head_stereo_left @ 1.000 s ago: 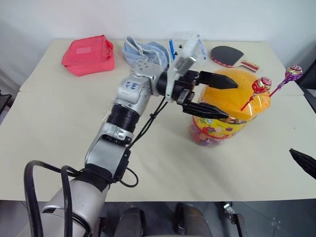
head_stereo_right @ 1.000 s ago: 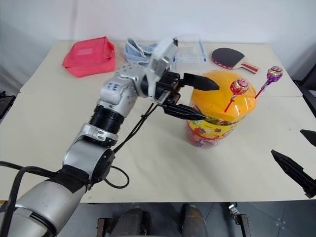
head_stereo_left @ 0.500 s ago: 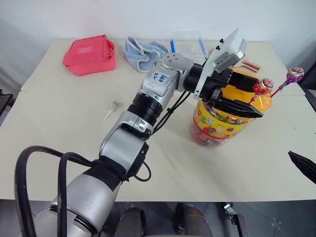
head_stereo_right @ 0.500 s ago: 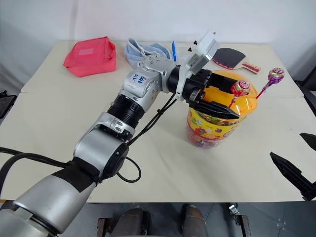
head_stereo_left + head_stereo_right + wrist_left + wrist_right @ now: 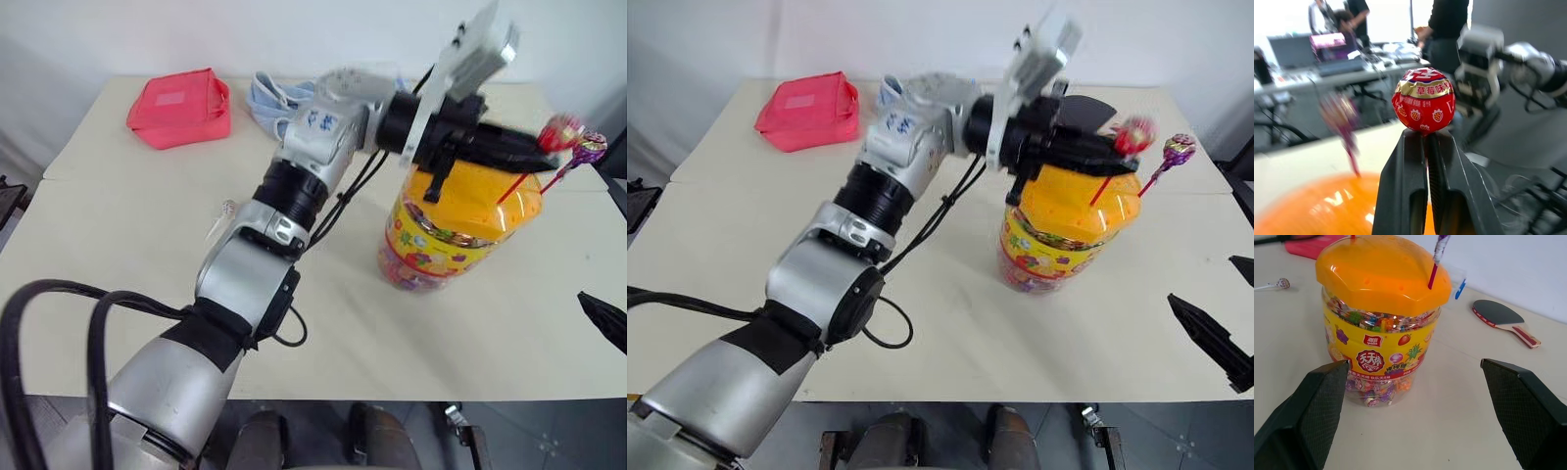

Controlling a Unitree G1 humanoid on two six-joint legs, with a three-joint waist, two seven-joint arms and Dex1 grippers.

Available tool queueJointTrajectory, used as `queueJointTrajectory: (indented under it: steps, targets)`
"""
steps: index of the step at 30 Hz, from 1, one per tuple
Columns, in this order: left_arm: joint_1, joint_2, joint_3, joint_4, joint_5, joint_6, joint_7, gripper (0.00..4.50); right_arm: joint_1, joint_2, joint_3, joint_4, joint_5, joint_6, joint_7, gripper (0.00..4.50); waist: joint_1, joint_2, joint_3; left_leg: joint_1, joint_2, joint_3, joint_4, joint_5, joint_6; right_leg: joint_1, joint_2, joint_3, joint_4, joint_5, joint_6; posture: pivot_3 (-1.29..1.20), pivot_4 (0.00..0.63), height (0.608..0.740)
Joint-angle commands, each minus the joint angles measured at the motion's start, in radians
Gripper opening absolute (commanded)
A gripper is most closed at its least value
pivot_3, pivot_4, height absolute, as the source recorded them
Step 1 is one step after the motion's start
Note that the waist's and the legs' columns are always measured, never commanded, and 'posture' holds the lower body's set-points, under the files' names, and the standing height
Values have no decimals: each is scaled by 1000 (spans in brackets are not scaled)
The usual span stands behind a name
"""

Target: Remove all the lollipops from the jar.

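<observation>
**A:** Where is your left hand [image 5: 1426,142] right now?

**B:** You have it above the orange lid of the jar [image 5: 1063,230], reaching across from the left. Its two black fingers [image 5: 1405,186] are pressed together on the stick of the red lollipop [image 5: 1423,101], just under the ball, so the wrapped head sits right at the fingertips. In the head views you see that lollipop [image 5: 1133,135] held up over the far right edge of the lid, with its red stick slanting down toward the lid.

**A:** And the other lollipops?

**B:** The purple lollipop [image 5: 1177,150] is standing in the lid on its red stick, leaning out to the right, close beside the red one. From your right wrist you see its stick entering the lid [image 5: 1383,271] near the top. The silvery-pink lollipop [image 5: 1279,283] lies flat on the table [image 5: 118,284], well to the left of the jar, partly hidden behind your left arm in the head views.

**A:** My right hand?

**B:** Your right hand [image 5: 1418,406] is spread wide, level with the jar and apart from it, holding nothing.

**A:** Anything else on the table?

**B:** A red pouch [image 5: 178,106] and a blue cloth [image 5: 269,98] sit at the far side, and a paddle [image 5: 1501,318] lies beyond the jar.
</observation>
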Motion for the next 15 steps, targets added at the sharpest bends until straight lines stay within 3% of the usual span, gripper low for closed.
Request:
queueJointTrajectory:
  steps: [1,5,8,15]
  targets:
    - [-78,37,55,6,-13,-13,94,25,-4,-15,-21,0,-2,-17,-1,4500,0,0,0,0,0,0,0,0,0,0,0,0,0,0,0,0,150,740]
    - [-128,149,42,38,46,177,219,25,-3,-16,-24,-1,-1,-14,1,4500,-4,0,0,1,0,0,-1,0,0,0,0,0,0,0,0,0,150,740]
    - [-104,266,-35,40,128,340,236,25,-1,-20,-24,3,-1,-11,6,4500,-10,1,-1,2,0,0,-3,0,0,0,1,1,2,0,0,0,150,740]
    - [210,636,-347,-300,267,681,21,25,-19,-63,-3,44,-3,2,29,4500,-31,3,-2,3,0,1,-6,1,-2,-2,2,3,5,0,0,0,150,740]
